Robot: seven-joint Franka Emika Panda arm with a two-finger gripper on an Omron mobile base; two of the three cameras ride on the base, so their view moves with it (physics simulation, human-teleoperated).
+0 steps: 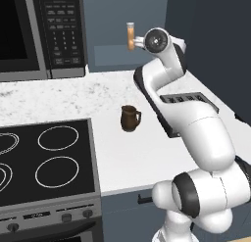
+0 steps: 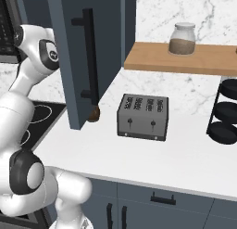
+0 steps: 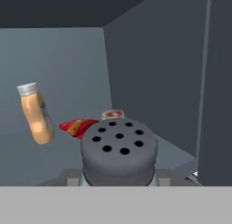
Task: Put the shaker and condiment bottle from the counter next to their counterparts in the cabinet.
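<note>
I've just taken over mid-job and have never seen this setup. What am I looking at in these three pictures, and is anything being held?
The machine is a white robot arm on a driving base. Two pictures come from cameras on the base, behind the arm on its left and right. The third comes from a camera on its hand.

On the counter stands a brown mug. The right base view shows a toaster beside the open cabinet door.

The hand camera looks into the cabinet. The orange condiment bottle is already there, near a flat red item. The shaker sits right at the fingers, apparently held.
</note>
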